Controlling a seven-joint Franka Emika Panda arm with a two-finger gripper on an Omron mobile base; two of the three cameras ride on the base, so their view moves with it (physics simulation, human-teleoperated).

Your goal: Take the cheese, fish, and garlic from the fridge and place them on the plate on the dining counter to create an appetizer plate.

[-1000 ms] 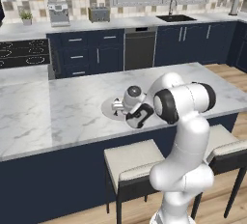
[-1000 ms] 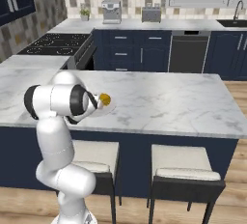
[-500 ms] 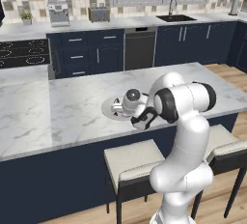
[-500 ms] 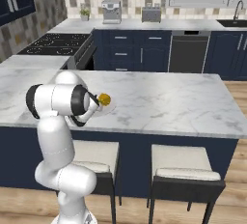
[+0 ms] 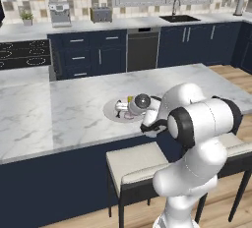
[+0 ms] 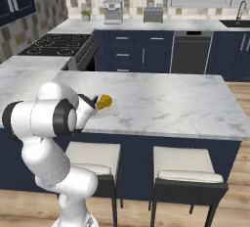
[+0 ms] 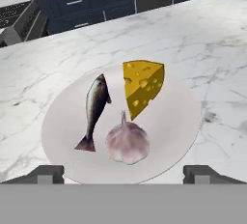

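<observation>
On the veined marble dining counter [image 7: 202, 30], the plate [image 7: 178, 121] carries the fish [image 7: 95, 103], cheese [image 7: 141, 86] and garlic [image 7: 127, 142] close together. The gripper [image 7: 123, 174] hovers spread wide at the plate's near rim, holding nothing. Navy cabinets [image 5: 98, 55] stand beyond.

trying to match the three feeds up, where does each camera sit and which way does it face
Left base view: behind the arm to its left, looking forward and down over the dining counter at the plate; the white arm rises at lower right.
Right base view: behind the arm to its right, same counter; the arm rises at lower left, beside the cheese.
Hand view: on the hand, looking down at the plate with fish and garlic; open gripper tips at bottom.
All three share the plate.
</observation>
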